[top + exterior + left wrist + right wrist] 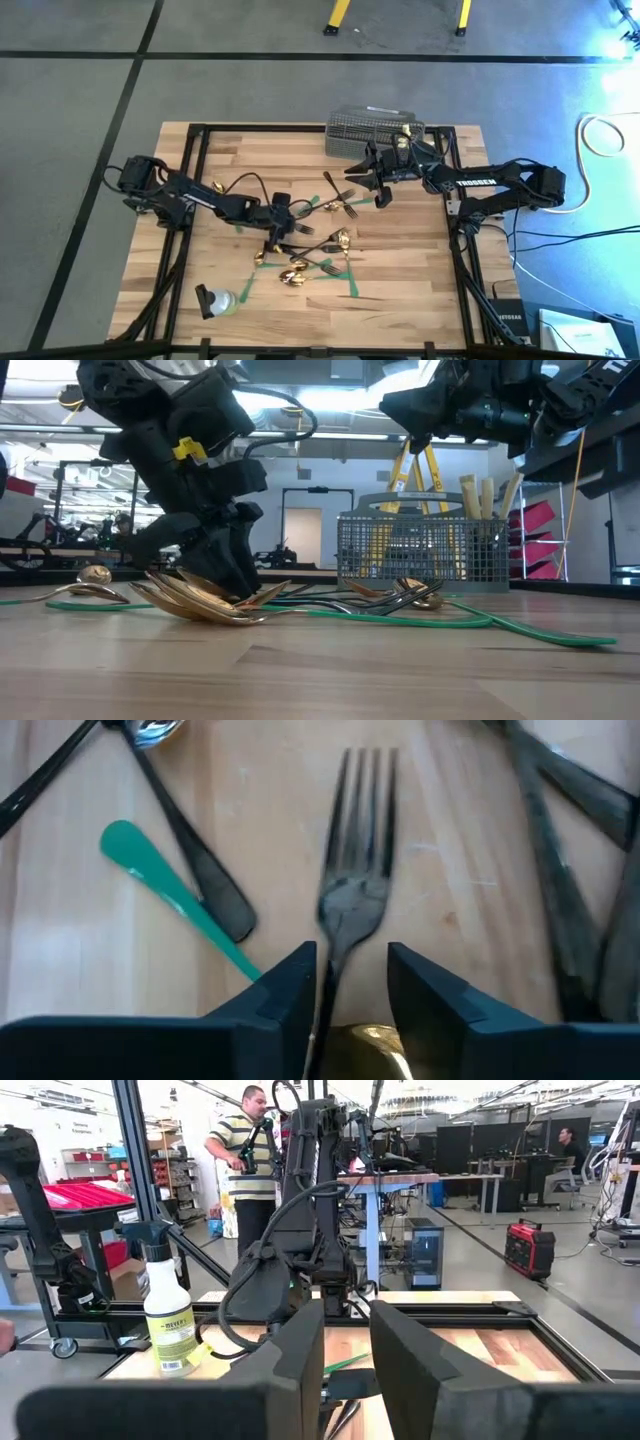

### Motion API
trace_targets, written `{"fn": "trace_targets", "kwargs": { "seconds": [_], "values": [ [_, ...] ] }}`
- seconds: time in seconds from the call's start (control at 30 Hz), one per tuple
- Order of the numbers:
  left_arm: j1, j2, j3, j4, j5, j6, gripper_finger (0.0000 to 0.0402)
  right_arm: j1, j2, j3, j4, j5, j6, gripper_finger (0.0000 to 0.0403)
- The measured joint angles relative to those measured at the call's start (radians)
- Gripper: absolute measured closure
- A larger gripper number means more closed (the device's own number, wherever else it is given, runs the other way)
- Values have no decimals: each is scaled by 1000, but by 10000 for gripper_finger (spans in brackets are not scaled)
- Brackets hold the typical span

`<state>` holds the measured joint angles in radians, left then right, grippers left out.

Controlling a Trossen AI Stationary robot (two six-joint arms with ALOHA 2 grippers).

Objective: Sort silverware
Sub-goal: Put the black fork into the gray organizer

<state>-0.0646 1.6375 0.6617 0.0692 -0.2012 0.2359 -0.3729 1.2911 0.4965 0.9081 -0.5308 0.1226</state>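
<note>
Sorting is barely underway: cream-handled knives [488,495] stand in the mesh basket [372,130] at top centre, while gold spoons [296,272] and forks lie mid-frame, left gripper [348,982] open astride a dark fork [356,870], right gripper [377,180] open, empty.

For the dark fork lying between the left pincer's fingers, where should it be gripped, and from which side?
Grip the dark fork on its narrow handle just behind the tines, coming straight down from above. It lies flat on the wooden table, and the left pincer already straddles that slim handle with its fingers open, so closing across its width looks best.
</note>
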Motion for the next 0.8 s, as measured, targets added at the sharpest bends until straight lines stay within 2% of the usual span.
{"fn": "trace_targets", "kwargs": {
  "seconds": [0.17, 0.4, 0.67, 0.8],
  "values": [
    [49, 0, 0, -5, 13, -1, 319, 0, 0, 0, 0, 0, 0, 336],
    [88, 0, 1, -22, 154, 0, 333, 0, 0, 0, -8, 0, 1, 336],
    [99, 50, 5, -45, 187, -4, 353, 0, 0, 0, -21, 0, 5, 336],
    [88, 54, 3, -35, 182, -20, 379, 0, 0, 0, -22, -1, 25, 336]
  ]
}}
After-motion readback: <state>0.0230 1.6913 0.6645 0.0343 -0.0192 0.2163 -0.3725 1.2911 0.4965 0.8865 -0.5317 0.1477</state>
